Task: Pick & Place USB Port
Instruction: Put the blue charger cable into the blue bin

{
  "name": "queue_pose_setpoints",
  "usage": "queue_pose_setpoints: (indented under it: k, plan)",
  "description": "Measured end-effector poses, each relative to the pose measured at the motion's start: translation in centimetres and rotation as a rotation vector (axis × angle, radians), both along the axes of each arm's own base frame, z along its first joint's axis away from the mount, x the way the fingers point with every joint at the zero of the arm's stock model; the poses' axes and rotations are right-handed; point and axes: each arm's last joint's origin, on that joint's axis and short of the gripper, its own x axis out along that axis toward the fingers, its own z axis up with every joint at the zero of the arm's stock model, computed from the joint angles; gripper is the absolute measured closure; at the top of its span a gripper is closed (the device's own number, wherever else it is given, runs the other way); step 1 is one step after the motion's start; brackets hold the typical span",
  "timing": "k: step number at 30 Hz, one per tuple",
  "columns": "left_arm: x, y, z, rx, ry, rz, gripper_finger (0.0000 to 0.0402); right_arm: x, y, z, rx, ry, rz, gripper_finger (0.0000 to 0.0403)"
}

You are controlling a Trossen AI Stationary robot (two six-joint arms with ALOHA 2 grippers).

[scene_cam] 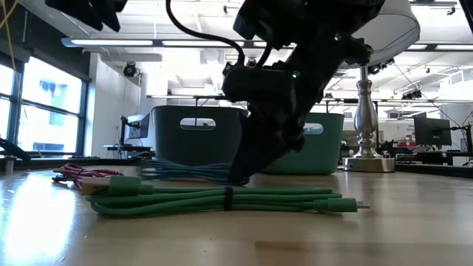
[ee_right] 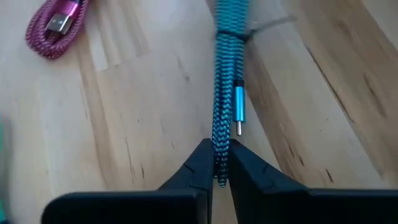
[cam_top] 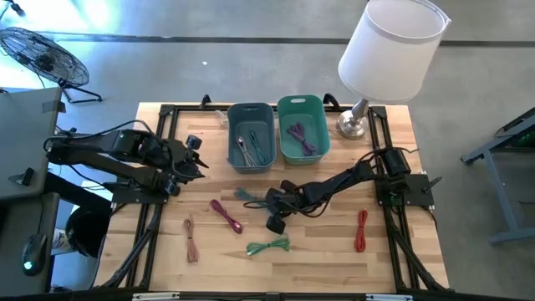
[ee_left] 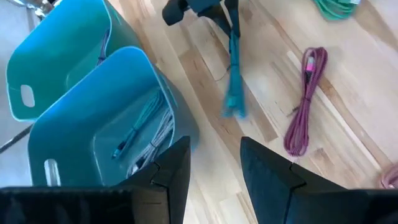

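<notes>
The blue braided cable [ee_right: 222, 93] is a folded bundle with a black-and-teal weave, cinched by a tie, with a blue metal plug [ee_right: 239, 107] lying alongside it. It sits near the bench's [cam_top: 334, 251] centre, at about six o'clock from the blue bin [cam_top: 251, 135]. In the high view its long axis runs roughly ten to four o'clock. The right gripper [ee_right: 219, 167] is pinched tight on one end of the bundle, hiding that tip. The left gripper [ee_left: 214, 163] hovers at nine o'clock with its fingers apart, holding nothing.
</notes>
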Motion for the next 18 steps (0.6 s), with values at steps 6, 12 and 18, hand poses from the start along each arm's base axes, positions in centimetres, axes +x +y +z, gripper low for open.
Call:
queue_pose_setpoints:
  k: [6,12,18]
  plan:
    - [1.0,-0.3,-0.8,-0.054,-0.068,-0.048,0.0266,-0.4,0.4,-0.1,-0.063,0.025,-0.004,0.0386]
    - [2.1,-0.9,0.0,-0.142,-0.22,-0.196,0.0266,-1.1,1.7,0.5,-0.15,0.029,0.037,0.0387]
    - [2.5,-1.1,0.9,-0.149,-0.32,-0.274,0.0266,-3.1,3.2,3.3,-0.304,0.037,0.037,0.0388]
